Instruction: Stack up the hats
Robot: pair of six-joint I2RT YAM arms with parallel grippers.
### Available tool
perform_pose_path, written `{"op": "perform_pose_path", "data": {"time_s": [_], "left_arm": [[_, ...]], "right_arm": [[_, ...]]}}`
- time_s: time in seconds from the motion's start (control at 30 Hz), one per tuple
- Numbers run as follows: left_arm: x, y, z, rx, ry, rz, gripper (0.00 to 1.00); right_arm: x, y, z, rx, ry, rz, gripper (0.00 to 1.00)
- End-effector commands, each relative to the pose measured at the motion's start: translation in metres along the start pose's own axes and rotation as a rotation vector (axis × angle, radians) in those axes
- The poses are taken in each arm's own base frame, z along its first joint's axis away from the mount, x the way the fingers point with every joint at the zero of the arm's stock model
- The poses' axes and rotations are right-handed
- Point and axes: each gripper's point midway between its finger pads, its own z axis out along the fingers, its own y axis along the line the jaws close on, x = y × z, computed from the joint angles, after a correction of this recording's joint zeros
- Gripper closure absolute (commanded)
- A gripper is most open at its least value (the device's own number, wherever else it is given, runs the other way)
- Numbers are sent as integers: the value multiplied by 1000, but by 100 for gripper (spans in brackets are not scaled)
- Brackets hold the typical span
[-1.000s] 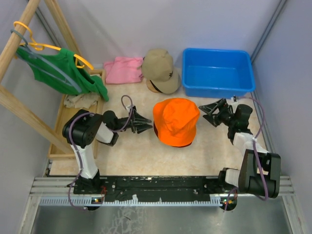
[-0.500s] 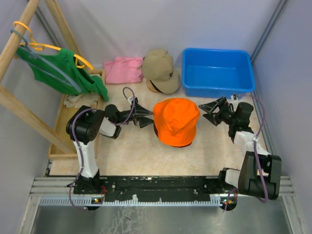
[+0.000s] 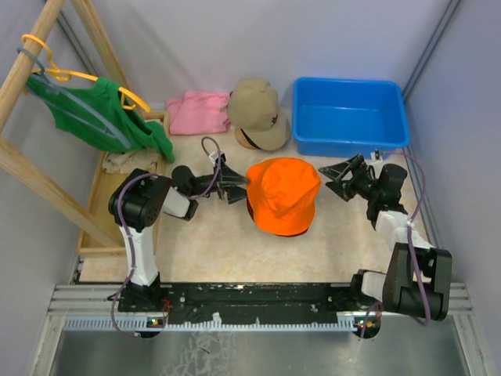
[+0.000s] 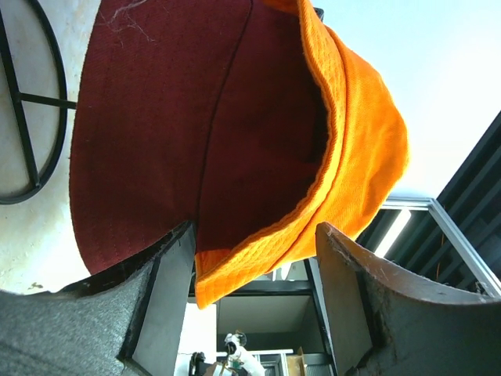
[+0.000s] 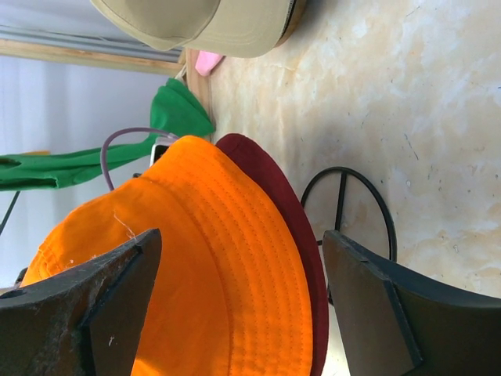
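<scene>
Bright orange fabric bucket hat [image 3: 283, 196] sits mid-table, crown up, already on top of a dark red fabric hat [image 4: 149, 133]. The red one shows only as a rim below the orange brim in the right wrist view. Under the pair lies a black wire ring with a spoke [image 5: 341, 200], resting on the mottled beige table [image 3: 211, 235]; probably a stand base. Tan fabric cap [image 3: 257, 108] is well apart at the back, between a pink folded cloth [image 3: 197, 111] and a blue plastic bin [image 3: 348, 117], not yet on the pile. No black cap that I can make out with certainty. Left gripper [image 3: 237, 189] is at the hat's left brim with its jaws wide. The wrist view shows the orange brim edge hanging between the fingers [image 4: 156, 313], nothing pinched. Right gripper [image 3: 326, 180] hangs off the hat's right side, near but apart, jaws spread, empty. Judgement: two hats are stacked and the tan cap remains. Risks from here: if the left jaws close where they stand, they may catch the orange brim alone. A pull would then peel it off the red hat and undo the stack. If they bite both layers, a sideways tug could drag the pair off the ring or shift the ring itself. The brim is soft and thin, so a shallow pinch is likely to slip.
</scene>
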Motion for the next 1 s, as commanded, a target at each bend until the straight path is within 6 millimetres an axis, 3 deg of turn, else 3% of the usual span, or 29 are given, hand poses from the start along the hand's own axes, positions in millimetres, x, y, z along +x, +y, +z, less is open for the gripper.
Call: {"op": "perform_pose_path", "data": {"time_s": [0.0, 0.1, 0.23, 0.37, 0.5, 0.6, 0.8, 0.97], "left_arm": [[21, -35, -1, 136, 57, 265, 31], [23, -37, 0, 140, 57, 261, 32], [20, -38, 4, 149, 47, 250, 42], [16, -33, 6, 148, 26, 227, 61], [13, -25, 5, 137, 6, 200, 86], [16, -13, 1, 115, 0, 184, 96], [25, 14, -13, 57, -23, 128, 97], [25, 16, -13, 53, -19, 122, 97]], "right_arm": [[-9, 15, 0, -52, -21, -42, 16], [-9, 15, 0, -53, -20, -42, 16], [-10, 17, 0, -57, -20, -44, 16], [-8, 17, -1, -57, -18, -43, 16], [-4, 17, -4, -58, -15, -42, 16], [1, 16, -6, -60, -6, -40, 15], [5, 17, -8, -79, -3, -33, 14], [16, 18, -12, -98, 28, -26, 14]]}}
